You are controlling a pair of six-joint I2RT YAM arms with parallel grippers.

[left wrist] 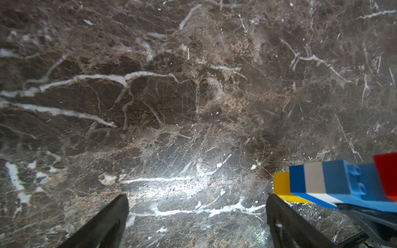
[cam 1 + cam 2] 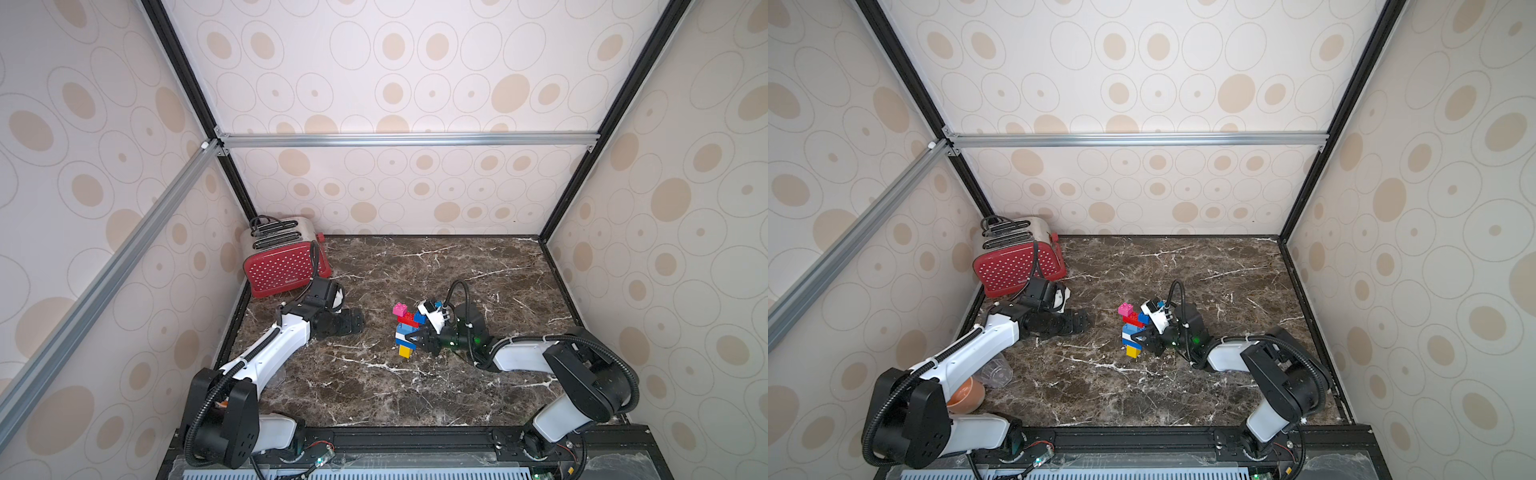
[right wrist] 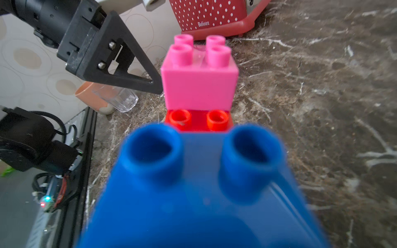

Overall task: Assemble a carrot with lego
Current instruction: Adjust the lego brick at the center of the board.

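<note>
The carrot (image 2: 405, 330) (image 2: 1131, 330) is a stack of lego bricks near the middle of the marble table (image 2: 415, 395). Its yellow tip points to the front and a pink brick (image 3: 199, 85) sits at the far end on a red bar (image 3: 199, 120). My right gripper (image 2: 417, 338) (image 2: 1144, 338) reaches in from the right, shut on the carrot's blue and white body. A blue brick (image 3: 204, 193) fills the right wrist view and hides the jaws. My left gripper (image 2: 352, 321) (image 2: 1079, 322) (image 1: 196, 197) stands open and empty to the carrot's left, apart from it. The carrot (image 1: 335, 182) shows beside one finger.
A red dotted toaster (image 2: 286, 257) (image 2: 1017, 257) stands in the back left corner. A clear cup (image 2: 994, 372) and an orange bowl (image 2: 967, 395) sit at the left edge under my left arm. Patterned walls close the table on three sides.
</note>
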